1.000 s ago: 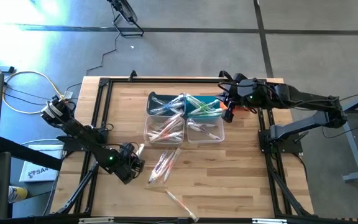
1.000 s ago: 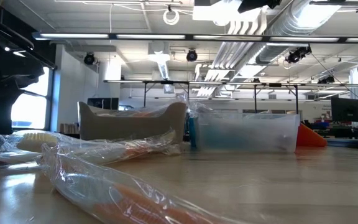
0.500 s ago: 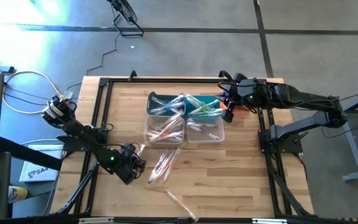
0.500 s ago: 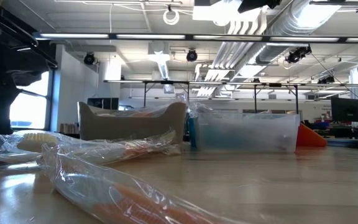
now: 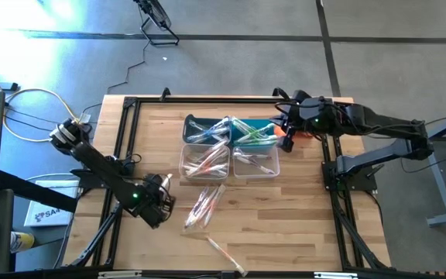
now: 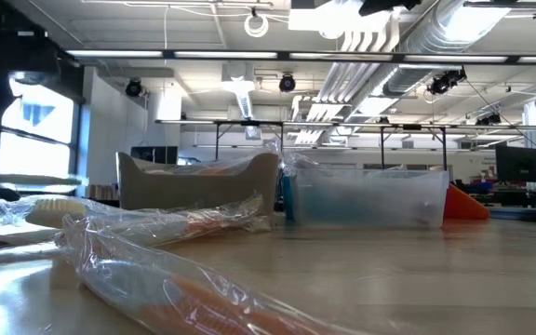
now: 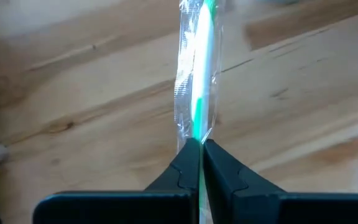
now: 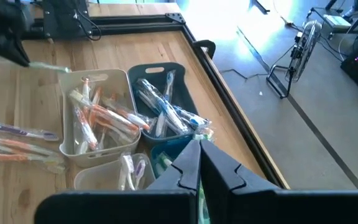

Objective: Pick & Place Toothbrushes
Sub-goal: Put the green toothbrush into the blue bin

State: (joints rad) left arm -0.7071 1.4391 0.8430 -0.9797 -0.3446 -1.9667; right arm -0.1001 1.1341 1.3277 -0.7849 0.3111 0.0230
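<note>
High view is showing the wooden desk point(image 5: 285, 217) carrying, from largest to smallest, four small bins point(image 5: 231, 146) clustered near its far middle and loose toothbrushes point(image 5: 204, 206) lying on bare wood nearer the front edge. More wrapped brushes are filling the bins, sorted roughly by handle colour. The right gripper point(image 8: 199, 163) is waiting at the bins' right side with its jaws pressed together on nothing visible. The left gripper point(image 7: 201, 163) is working at the front left of the desk, its jaws closing fully on a single green toothbrush point(image 7: 197, 81), which is held up off the wood and pointing away from the fingers.

Each brush is appearing as a thin stick with a green, orange-red, blue or whitish handle sealed in a clear, crinkled wrapper, the film flaring loosely past both ends. Such a piece is probably handling as very light and stiff along its handle, while the wrapper is likely behaving as a slippery, yielding skin. A pinch on film alone is risking the brush sliding or swinging, so the better hold is likely across the solid handle, close to its middle. The present grip is sitting in from the end, and whether it is catching handle or only film is not discernible
</note>
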